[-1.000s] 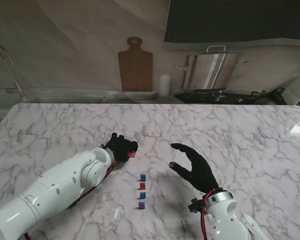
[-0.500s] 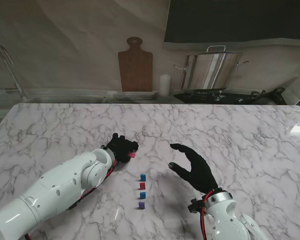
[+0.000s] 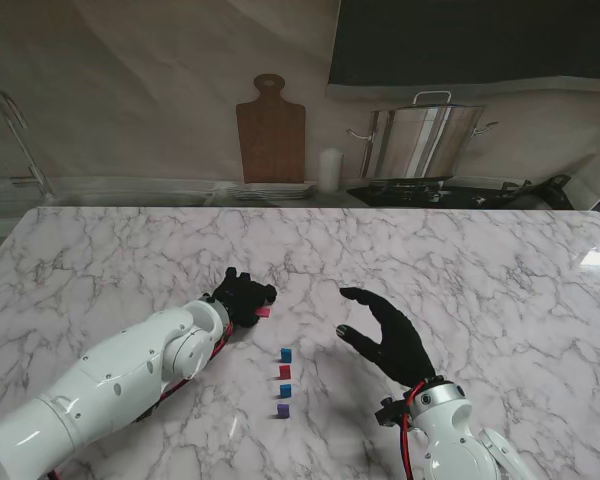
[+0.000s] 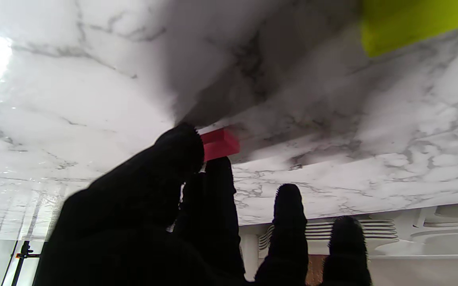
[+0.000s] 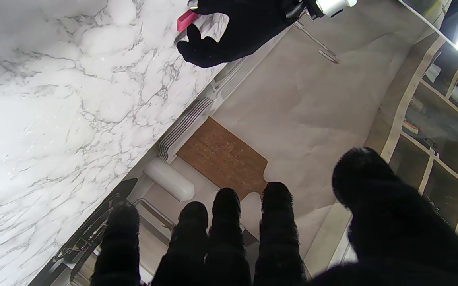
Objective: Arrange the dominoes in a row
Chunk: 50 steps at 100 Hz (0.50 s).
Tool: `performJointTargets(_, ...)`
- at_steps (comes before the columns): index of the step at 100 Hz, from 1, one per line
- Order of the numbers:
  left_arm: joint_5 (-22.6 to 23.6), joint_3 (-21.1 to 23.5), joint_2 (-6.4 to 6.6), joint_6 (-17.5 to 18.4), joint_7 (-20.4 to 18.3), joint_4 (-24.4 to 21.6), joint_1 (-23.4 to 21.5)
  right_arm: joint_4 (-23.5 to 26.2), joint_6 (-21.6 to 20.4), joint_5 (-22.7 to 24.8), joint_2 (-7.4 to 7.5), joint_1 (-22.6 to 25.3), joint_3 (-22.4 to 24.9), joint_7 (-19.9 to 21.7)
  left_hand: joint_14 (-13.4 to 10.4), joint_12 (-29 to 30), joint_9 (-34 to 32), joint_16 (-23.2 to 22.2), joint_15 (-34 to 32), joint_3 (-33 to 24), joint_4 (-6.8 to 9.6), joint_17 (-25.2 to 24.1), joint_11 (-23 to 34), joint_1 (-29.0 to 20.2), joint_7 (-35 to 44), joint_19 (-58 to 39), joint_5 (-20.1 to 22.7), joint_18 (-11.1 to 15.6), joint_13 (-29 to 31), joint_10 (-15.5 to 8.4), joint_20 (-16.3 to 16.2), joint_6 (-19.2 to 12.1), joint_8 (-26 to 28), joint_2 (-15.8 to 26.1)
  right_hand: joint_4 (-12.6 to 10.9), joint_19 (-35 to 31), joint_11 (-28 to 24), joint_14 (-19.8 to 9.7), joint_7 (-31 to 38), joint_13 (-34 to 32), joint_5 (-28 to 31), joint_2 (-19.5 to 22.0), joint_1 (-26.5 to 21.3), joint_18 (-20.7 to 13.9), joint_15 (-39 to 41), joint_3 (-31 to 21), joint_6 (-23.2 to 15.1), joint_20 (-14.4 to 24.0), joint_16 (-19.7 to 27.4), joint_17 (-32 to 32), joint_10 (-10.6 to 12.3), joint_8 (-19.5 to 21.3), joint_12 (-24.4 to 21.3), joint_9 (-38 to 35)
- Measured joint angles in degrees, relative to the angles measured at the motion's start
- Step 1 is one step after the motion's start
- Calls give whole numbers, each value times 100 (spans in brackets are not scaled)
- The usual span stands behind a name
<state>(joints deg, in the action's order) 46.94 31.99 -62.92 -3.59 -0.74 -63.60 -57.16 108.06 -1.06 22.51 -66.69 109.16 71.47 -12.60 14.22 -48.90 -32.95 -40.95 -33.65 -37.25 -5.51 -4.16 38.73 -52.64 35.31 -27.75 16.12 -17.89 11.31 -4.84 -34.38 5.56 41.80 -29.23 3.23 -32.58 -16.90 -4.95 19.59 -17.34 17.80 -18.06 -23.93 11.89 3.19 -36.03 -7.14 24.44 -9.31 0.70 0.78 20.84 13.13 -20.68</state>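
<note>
dominoes: four stand in a short row (image 3: 283,382) on the marble table (image 3: 500,260), nearer to me than the left hand (image 3: 244,296) and off to its right, well apart from it. a fifth, the pink domino (image 3: 265,311), is pinched at the left hand's fingertips, so that hand is closed on it. the right hand (image 3: 385,335) hovers to the right of the row with fingers spread, holding nothing.

to do this step well, i judge the pink piece should be carried to the far end of the row, in line with the others and at matching spacing, kept upright, set down gently and released without brushing its neighbour.

the left wrist view shows the pinch itself: thumb and a finger (image 4: 181,147) on the pink block, close over the marble, plus a blurred yellow-green object (image 4: 416,22) that the stand view does not show. the right wrist view shows the left hand from the side but not the row.
</note>
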Motion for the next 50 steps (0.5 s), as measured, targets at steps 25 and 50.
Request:
performJointTargets(25, 30, -19, 0, -14, -7, -13, 2, -1, -2, -5, -2, -2, 0, -3, -8, -654, -348, -304, -396, 34, -51, 0, 228, -239, 57, -58, 3, 0, 0, 70, 0, 301, 1, -60, 0, 0, -1, 0, 0, 0, 0, 0, 0, 27, 0, 0, 0, 0, 0, 0, 0, 0, 0, 0)
performJointTargets(50, 29, -30, 7, -88, -90, -89, 7, -6, -4, -9, -2, -6, 1, -7, 14, -1140, -417, -851, -1014, 178, -117, -1, 971, -289, 319, -254, 379, -8, 85, 293, 0, 389, 211, -209, 0, 0, -1, 0, 0, 0, 0, 0, 0, 34, 0, 0, 0, 0, 0, 0, 0, 0, 0, 0)
